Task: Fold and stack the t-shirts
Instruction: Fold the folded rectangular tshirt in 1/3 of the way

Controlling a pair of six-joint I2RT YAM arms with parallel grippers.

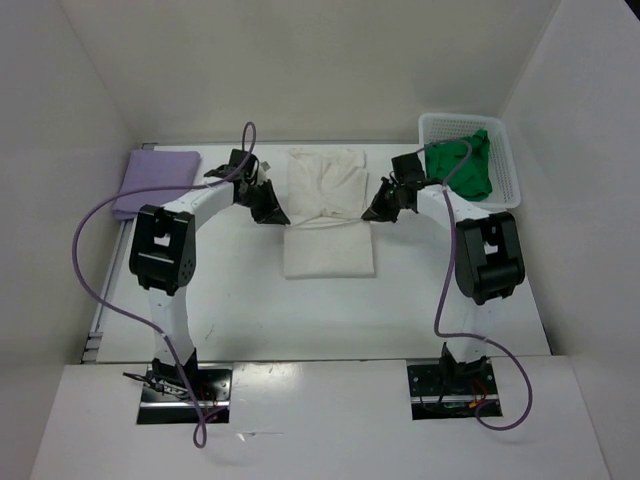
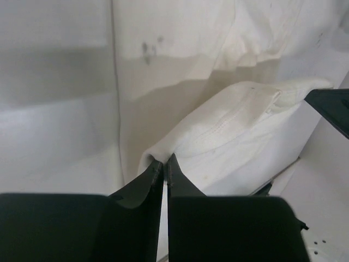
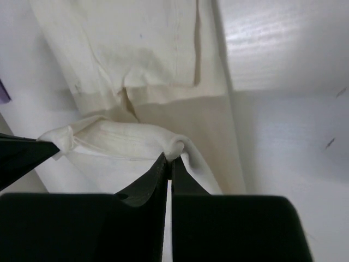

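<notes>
The left arm (image 1: 165, 250) and right arm (image 1: 487, 255) are built of white links and black joint housings. Black, tapered fingers (image 2: 143, 185) are fitted. Behind them a purple cable (image 1: 85, 250) is looped to a black base plate (image 1: 185, 395).

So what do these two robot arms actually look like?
Both the left arm and right arm are slim white links with chunky black joint housings, bolted on black base plates. A purple cable loops loosely along each. The left gripper and right gripper each have two flat, tapering black fingers.

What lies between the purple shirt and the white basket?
The off-white shirt, pinched by the left gripper and right gripper; the top view shows it.
</notes>
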